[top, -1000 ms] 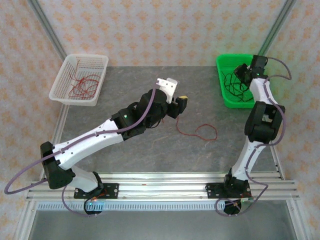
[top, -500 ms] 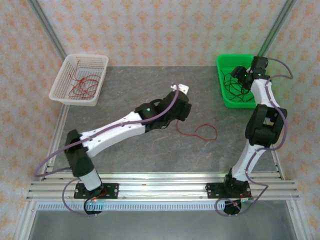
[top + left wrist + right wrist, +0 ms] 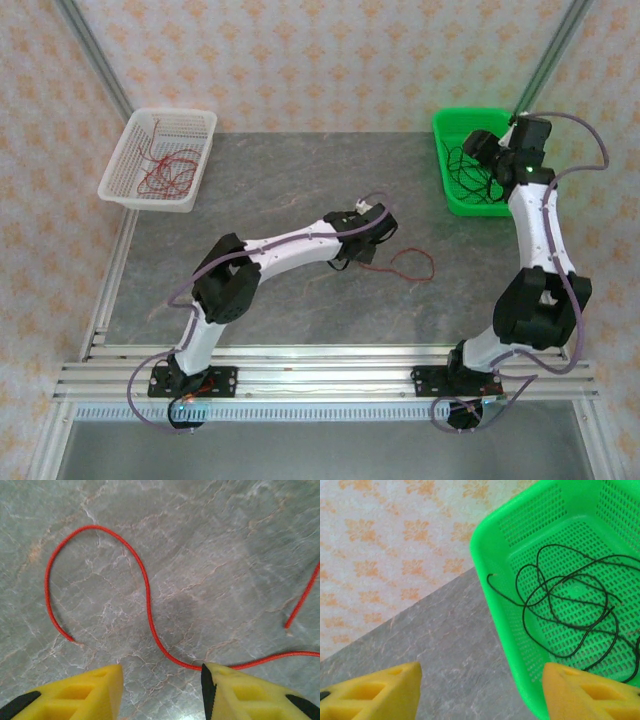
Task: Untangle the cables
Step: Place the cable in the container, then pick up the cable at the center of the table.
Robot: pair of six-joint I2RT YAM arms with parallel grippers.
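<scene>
Left end effector point(image 3: 161, 671) spread, lowered to red cable point(image 3: 148, 600), right end effector point(image 3: 481, 674) spread

The table point(image 3: 225, 540) is grey, marbled with pale and rusty veins, and has a red cable point(image 3: 148, 605) on it. The left tool point(image 3: 161, 675) and right tool point(image 3: 481, 677) are yellow. A green basket point(image 3: 507, 625) holds black cables point(image 3: 570, 615), and a white basket point(image 3: 118, 165) holds red cables point(image 3: 165, 172). The wall point(image 3: 385, 545) is cream with orange floral motifs.
</scene>
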